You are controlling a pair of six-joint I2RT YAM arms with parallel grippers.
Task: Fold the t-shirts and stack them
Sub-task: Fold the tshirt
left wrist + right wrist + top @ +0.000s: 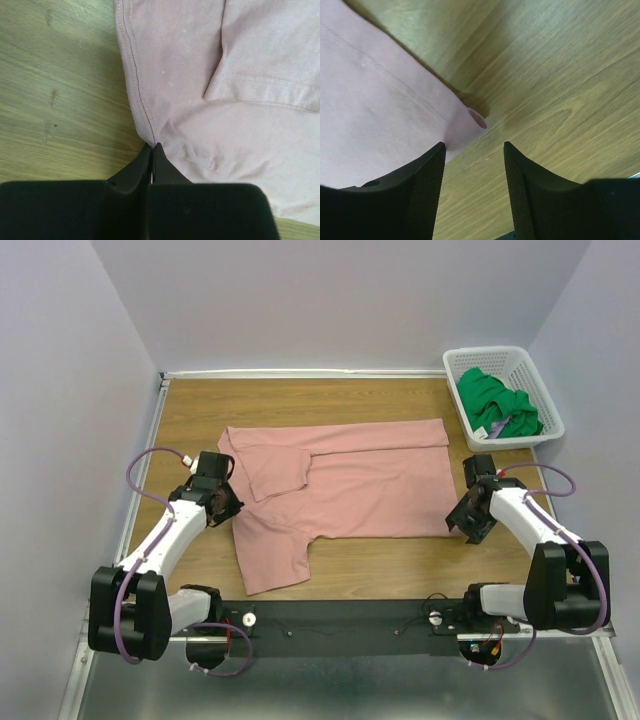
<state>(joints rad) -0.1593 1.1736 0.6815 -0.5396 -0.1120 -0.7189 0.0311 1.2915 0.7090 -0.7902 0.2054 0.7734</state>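
Two ends of the pink t-shirt (350, 480), spread on the tabletop (200, 410), are being readied for folding: left pincer (152, 147) pinching its edge, right pincer (474, 145) spread at the hem corner.

A bench (380, 400) with a light wood-grain top fills the space, evenly lit with only soft shadows. Plain pale lavender-grey walls close it in: the back wall (340, 300) behind its far edge, the left wall (60, 390) and the right wall (600, 320) along its sides. A white strip (300, 373) lines the far edge, and a grey metal sheet (350, 690) lies below the near edge.
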